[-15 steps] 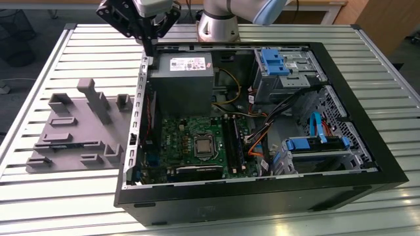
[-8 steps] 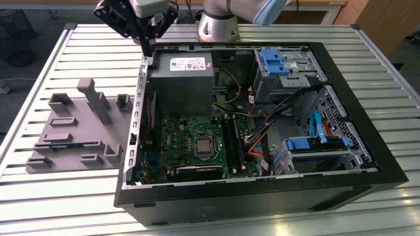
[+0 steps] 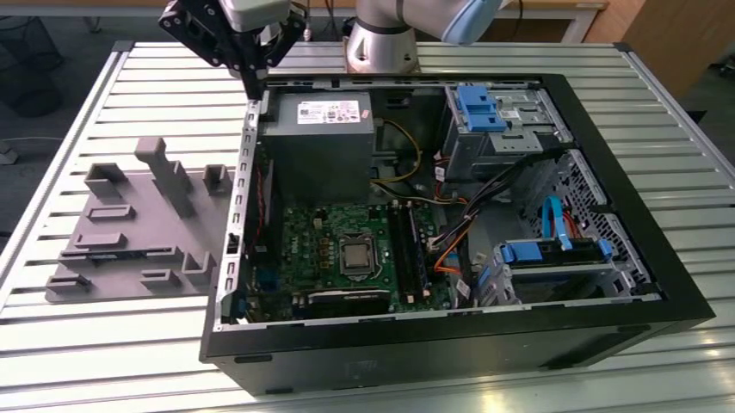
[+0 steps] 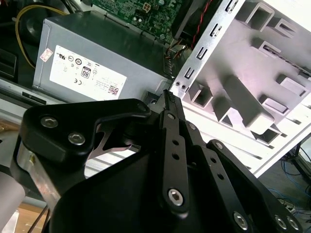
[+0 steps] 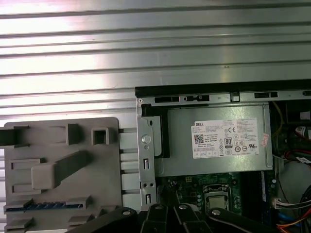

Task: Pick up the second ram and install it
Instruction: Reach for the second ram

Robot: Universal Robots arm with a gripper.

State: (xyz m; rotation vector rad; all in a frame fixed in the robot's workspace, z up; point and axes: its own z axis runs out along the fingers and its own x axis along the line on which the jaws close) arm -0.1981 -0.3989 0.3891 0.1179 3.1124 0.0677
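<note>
1. End effector [image 3: 255, 84], fingers pressed together and pinching nothing, poised above the corner of the open computer case [image 3: 460, 348] nearest the power supply [image 3: 316, 138]; same closed tips in both wrist views [image 4: 168, 97] [image 5: 167, 209].
2. Blue-green second ram [image 5: 36, 207] standing on edge in a slot of the grey holder [image 5: 104, 165], well apart from the end effector.
3. That grey holder [image 3: 103, 232] resting on the slatted surface [image 3: 115, 344], just beside the case wall, at the exterior view's left.
4. Green motherboard [image 3: 344, 249] exposed inside the case, next to the power supply.

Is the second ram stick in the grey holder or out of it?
In. In the first wrist view the blue-green ram stands in a slot of the grey holder, beside the computer case.
</note>
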